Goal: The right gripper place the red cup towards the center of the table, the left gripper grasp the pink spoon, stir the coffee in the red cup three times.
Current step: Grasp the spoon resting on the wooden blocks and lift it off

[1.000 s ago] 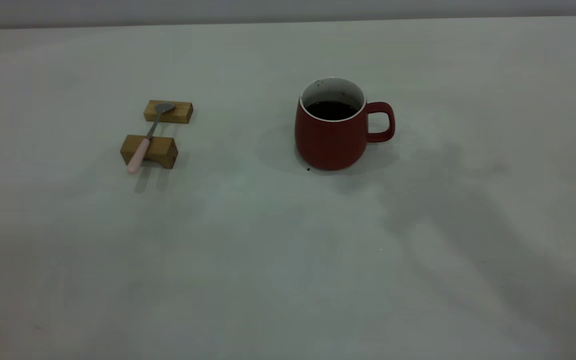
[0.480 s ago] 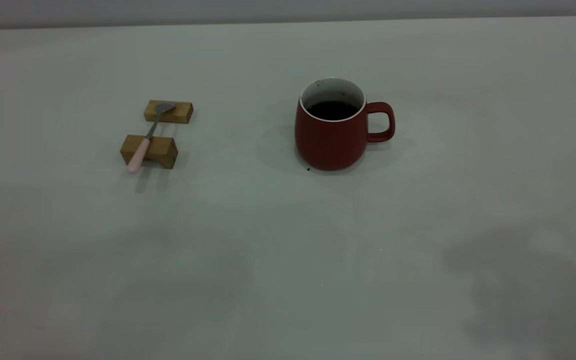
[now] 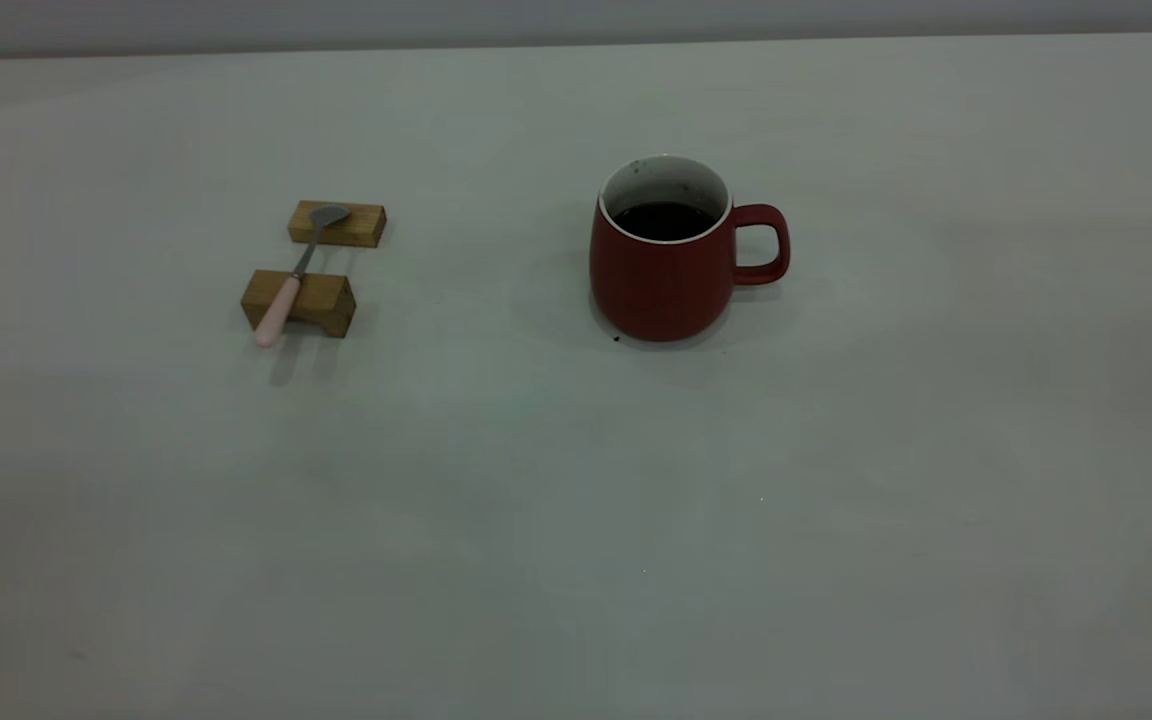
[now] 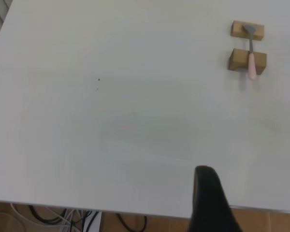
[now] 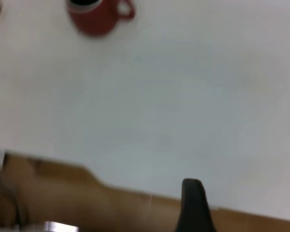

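Observation:
The red cup point(image 3: 661, 280) stands upright on the table point(image 3: 536, 480), a little right of centre, handle to the right, with dark coffee point(image 3: 663, 220) inside. The pink spoon point(image 3: 288, 290) lies across two wooden blocks at the left, bowl on the far one. Neither gripper shows in the exterior view. In the left wrist view, only a dark part of the left gripper point(image 4: 207, 193) shows over the table's near edge, far from the pink spoon point(image 4: 252, 63). The right gripper point(image 5: 193, 203) hangs over the table's edge, far from the red cup point(image 5: 94, 21).
The near wooden block point(image 3: 326, 300) and far wooden block point(image 3: 361, 225) carry the spoon. Cables point(image 4: 53, 217) hang below the table's edge in the left wrist view. Bare tabletop stretches between cup and blocks and across the front.
A dark shadow on the table's right side has shrunk towards the front right and faded out. The cup and the spoon have not moved.

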